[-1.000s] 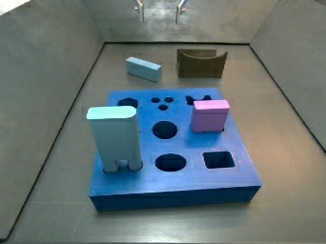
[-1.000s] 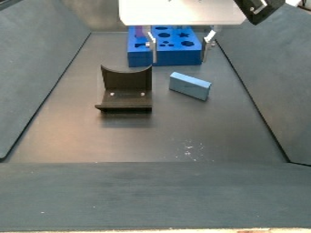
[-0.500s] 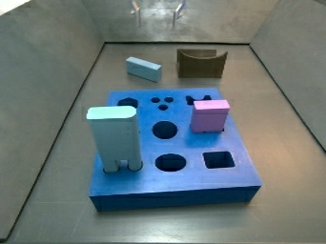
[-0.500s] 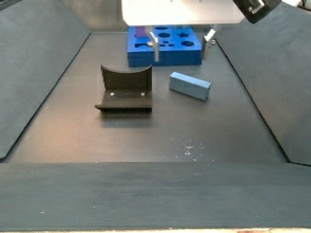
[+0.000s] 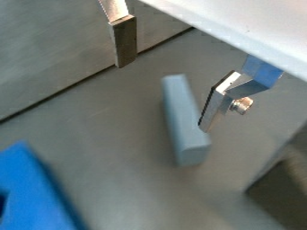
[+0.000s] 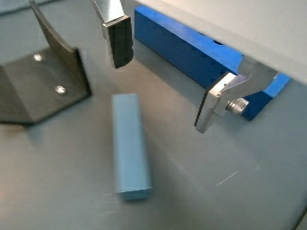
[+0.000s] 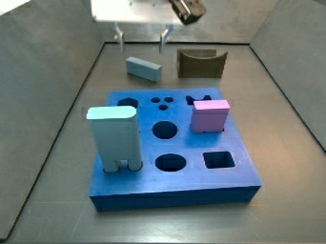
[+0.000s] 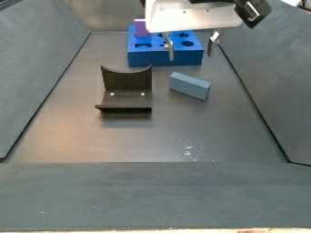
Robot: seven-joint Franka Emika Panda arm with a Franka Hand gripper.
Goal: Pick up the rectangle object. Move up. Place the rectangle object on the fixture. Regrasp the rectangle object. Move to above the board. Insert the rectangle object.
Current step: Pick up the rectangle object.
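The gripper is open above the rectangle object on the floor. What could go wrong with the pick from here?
1. In both wrist views the rectangle object lies below the open gripper rather than squarely between the fingers; descending like this could land a finger on it or knock it aside.
2. The fixture and the board lie close by, so a sideways correction might clip either.

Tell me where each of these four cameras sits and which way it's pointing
Wrist view: on the arm, looking down at the rectangle object lying on the floor between the open hand's fingers.
Wrist view: same mount, showing the hand, slab, fixture and board.
Side view: beyond the board, facing the fixture; hand at the far end.
Side view: opposite end, fixture near, board far.
All four share the slab.
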